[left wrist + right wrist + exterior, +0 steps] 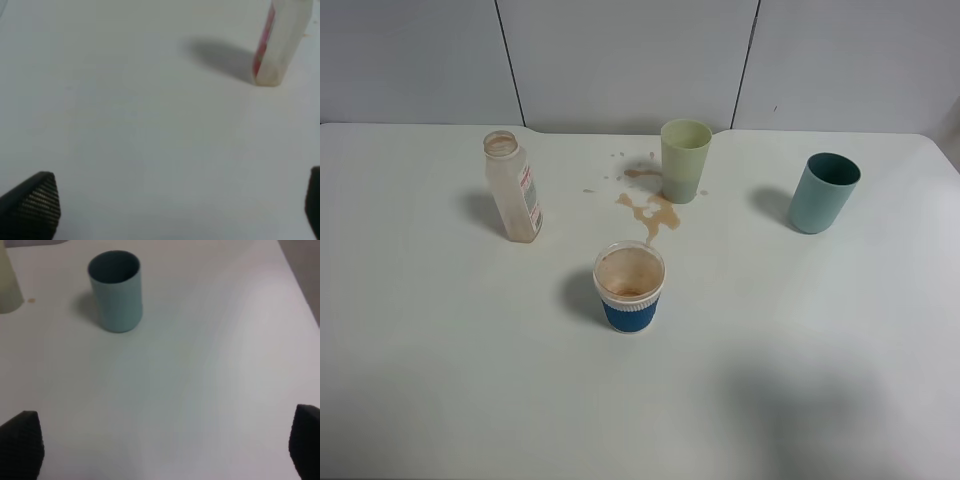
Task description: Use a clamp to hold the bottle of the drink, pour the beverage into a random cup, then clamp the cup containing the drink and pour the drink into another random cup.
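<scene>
The bottle of the drink (513, 187) stands upright and uncapped at the left of the white table (440, 380), also seen as the bottle (280, 42) in the left wrist view. The blue-banded cup (629, 286) sits at the centre with brown residue and a little beverage (626, 290) at its bottom. Behind it stands the pale yellow-green tumbler (684, 160), its edge (7, 285) showing in the right wrist view. Neither arm shows in the high view. My left gripper (175, 210) is open over bare table, short of the bottle. My right gripper (165, 445) is open, nothing between its fingers.
A teal cup (823, 192) stands at the right, seen as the teal cup (116, 290) ahead of the right gripper. A brown spill (650, 208) with splashes lies between the tumbler and the blue-banded cup. The table's right edge (300, 285) is close by.
</scene>
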`<state>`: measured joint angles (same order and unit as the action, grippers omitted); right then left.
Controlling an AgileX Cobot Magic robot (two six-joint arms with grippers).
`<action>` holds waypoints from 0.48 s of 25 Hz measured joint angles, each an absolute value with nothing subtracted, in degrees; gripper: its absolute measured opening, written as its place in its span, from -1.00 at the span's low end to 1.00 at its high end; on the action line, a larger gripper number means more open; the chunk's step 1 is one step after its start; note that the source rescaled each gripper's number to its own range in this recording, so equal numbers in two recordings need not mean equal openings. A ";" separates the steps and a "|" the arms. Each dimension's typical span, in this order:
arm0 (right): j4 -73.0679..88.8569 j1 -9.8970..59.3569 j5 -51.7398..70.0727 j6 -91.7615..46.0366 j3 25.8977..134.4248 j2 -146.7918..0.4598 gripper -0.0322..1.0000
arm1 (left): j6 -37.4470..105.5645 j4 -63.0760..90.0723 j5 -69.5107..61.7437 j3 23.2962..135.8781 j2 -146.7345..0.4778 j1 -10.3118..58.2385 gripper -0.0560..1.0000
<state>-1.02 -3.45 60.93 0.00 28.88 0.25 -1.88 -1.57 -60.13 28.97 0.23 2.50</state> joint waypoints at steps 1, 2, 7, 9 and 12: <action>-1.02 -3.73 60.93 0.00 28.88 0.25 0.89 | -1.88 -1.57 -60.13 28.97 0.23 2.50 1.00; -1.02 -3.85 60.93 0.00 28.88 0.25 0.89 | -1.88 -1.57 -60.13 28.97 0.23 2.50 1.00; -1.02 -3.85 60.93 0.00 28.88 0.25 0.89 | -1.88 -1.57 -60.13 28.97 0.23 2.50 1.00; -1.02 -3.85 60.93 0.00 28.88 0.25 0.89 | -1.88 -1.57 -60.13 28.97 0.23 2.50 1.00; -1.02 -3.85 60.93 0.00 28.88 0.25 0.89 | -1.88 -1.57 -60.13 28.97 0.23 2.50 1.00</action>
<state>-1.02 -3.85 60.93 0.00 28.88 0.25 -1.88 -1.57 -60.13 28.97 0.23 2.50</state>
